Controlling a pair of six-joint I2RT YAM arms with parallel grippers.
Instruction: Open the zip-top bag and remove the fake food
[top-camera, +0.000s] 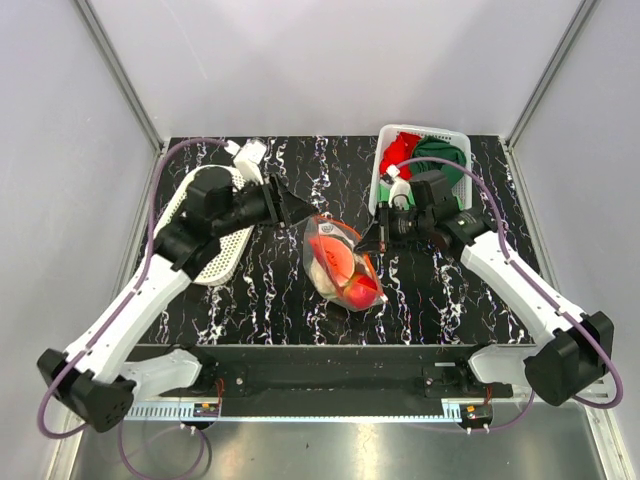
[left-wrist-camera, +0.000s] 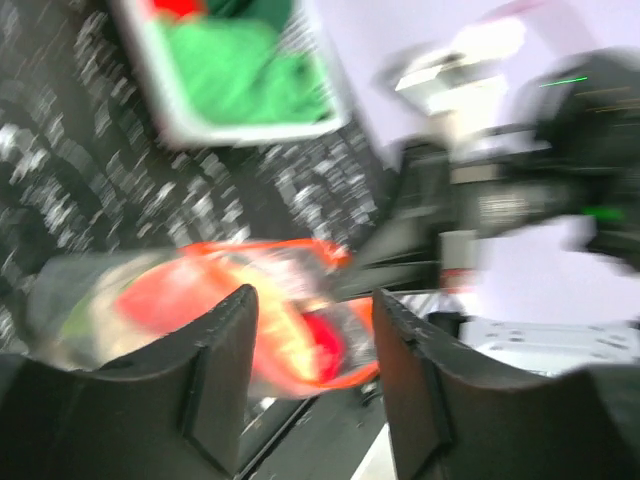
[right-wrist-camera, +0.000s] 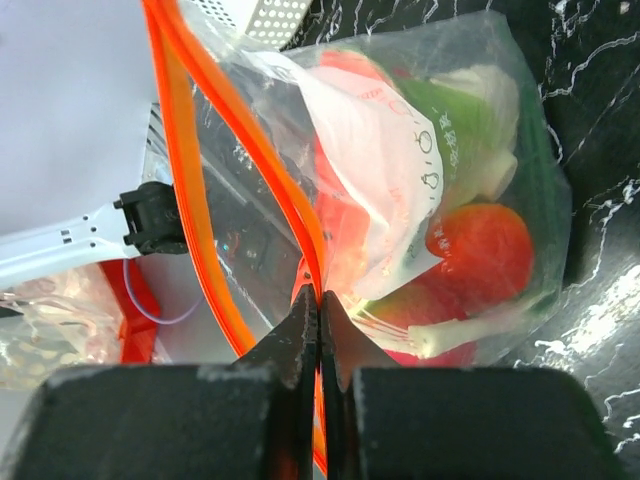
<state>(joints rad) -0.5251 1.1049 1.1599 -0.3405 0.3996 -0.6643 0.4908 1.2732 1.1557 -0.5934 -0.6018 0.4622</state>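
Zip-top bag (top-camera: 342, 262) being gripped at its mouth
Right gripper (right-wrist-camera: 320, 310) is clamping it; left gripper (left-wrist-camera: 312, 330) is gaping open nearby.

1. Top external: high over the 6 o'clock edge, looking down toward 12, far back, whole table (top-camera: 270, 300) in.
2. Left wrist: close, blurred, facing 3 o'clock onto the zip-top bag (left-wrist-camera: 150, 290).
3. Right wrist: tighter still, facing 9 o'clock, same zip-top bag (right-wrist-camera: 420, 200).

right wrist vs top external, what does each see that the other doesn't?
Right wrist only: right gripper clamped shut on the orange strip of the zip-top bag, seen close. Top external only: left gripper beside the bag, white basket holding red and green cloths. Both: the bag with fake food inside.
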